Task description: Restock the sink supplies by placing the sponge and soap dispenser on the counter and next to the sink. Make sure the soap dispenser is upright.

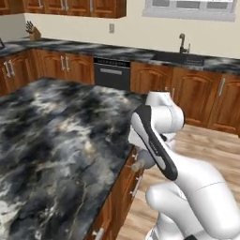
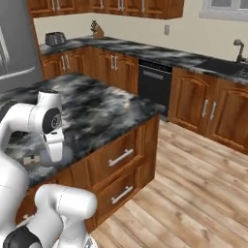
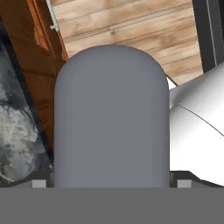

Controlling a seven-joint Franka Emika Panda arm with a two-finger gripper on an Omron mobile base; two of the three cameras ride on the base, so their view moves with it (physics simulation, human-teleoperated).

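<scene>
The grey soap dispenser point(image 3: 111, 118) takes up the middle of the hand view, its rounded end pointing away from the camera. My gripper point(image 3: 111, 183) is shut on it, with one fingertip point(image 3: 39, 183) showing at each side of its body. The arm is folded low at the edge of the island counter point(image 1: 56, 140), and the dispenser point(image 2: 58, 156) hangs under the hand there. The sink point(image 1: 180, 57) with its dark faucet point(image 1: 183, 43) sits in the far counter point(image 1: 117, 50) under the window; sink point(image 2: 223, 67) at the right. The green sponge is out of view.
A dark dishwasher point(image 1: 111, 72) stands in the far cabinet run left of the sink. A knife block point(image 2: 98, 30) and a toaster point(image 2: 54, 38) sit on the back counter. Wooden floor point(image 2: 184, 184) lies between the island and the sink cabinets.
</scene>
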